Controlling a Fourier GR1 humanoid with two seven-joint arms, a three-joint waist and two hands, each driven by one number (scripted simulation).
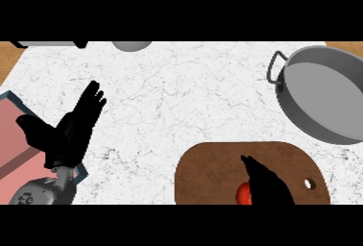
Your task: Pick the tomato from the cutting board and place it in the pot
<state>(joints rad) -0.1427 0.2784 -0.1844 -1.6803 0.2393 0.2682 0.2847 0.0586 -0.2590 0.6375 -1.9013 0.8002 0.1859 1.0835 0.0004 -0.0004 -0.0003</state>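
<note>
right hand (268, 185) over tomato (243, 193) on cutting board (212, 168), pot (322, 91) beyond

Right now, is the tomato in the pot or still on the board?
Still on the board. The tomato shows red on the cutting board, partly behind the right hand; the pot is empty.

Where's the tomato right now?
In the head view, low right: the tomato sits on the cutting board, partly hidden by the right hand.

Red tomato (243, 193), brown cutting board (212, 173), grey pot (322, 91). White surface (184, 101) with grey marbling. Both hands black: left (67, 132), right (266, 185). Pink panel (13, 129), teal edge.
</note>
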